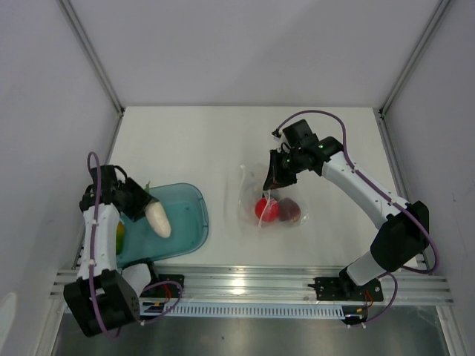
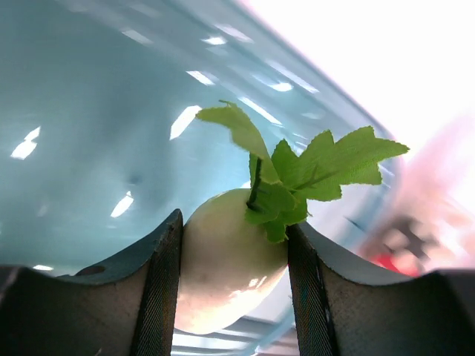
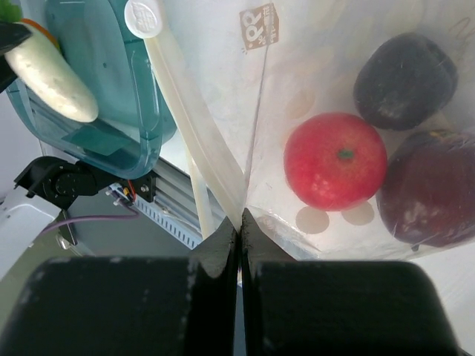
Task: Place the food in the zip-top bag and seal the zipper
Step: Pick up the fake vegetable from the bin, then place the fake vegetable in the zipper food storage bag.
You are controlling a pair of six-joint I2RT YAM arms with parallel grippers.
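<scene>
White walls close in a white table on three sides, with a metal rail along its near edge where both arms are bolted. On the left of the table sits a teal translucent tray. The left claw hangs over it, clamped on the white oblong piece. In the left wrist view its two dark pads press either flank of that piece, and green fabric leaves fan from the top end. A yellowish-green bit lies in the tray beside the left arm.

Near the middle of the table the zip-top bag is held up by its mouth, clear and crinkled. Inside it are a red round fruit and, just beside it on the right, a dark maroon piece. The right wrist view shows the red fruit touching that maroon piece, with a second dark piece farther from the claw.

The right claw is at the far edge of the bag. Its jaws are pressed together on the bag's film, right where the pale zipper strip runs into the fingertips. That strip stretches away from the claw toward the tray.
</scene>
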